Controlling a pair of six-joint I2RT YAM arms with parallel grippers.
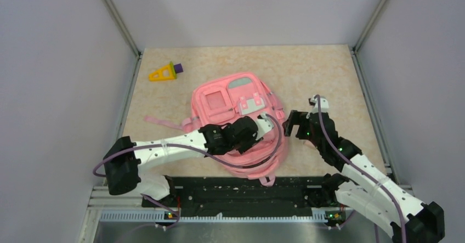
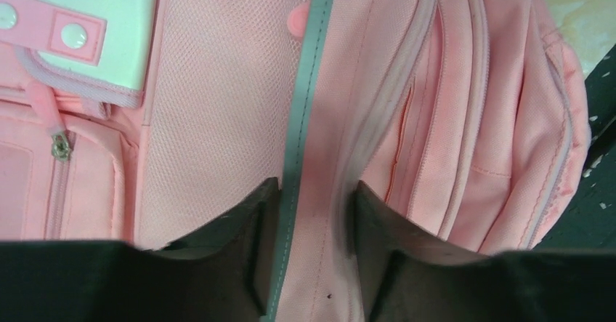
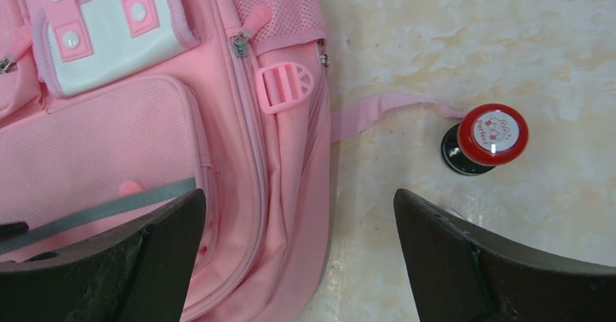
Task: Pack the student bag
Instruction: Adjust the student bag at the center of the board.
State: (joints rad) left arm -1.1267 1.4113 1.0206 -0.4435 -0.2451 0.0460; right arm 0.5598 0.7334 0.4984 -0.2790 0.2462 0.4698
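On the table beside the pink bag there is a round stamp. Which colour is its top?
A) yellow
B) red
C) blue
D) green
B: the right wrist view shows the round stamp on the table, close to a strap of the student bag, and its top is red around a white label.

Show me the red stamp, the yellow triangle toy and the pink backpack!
Red stamp (image 3: 492, 133): right wrist view, on its red cap.
Yellow triangle toy (image 1: 155, 77): top view, near its tip.
Pink backpack (image 1: 215, 99): top view, front pocket.
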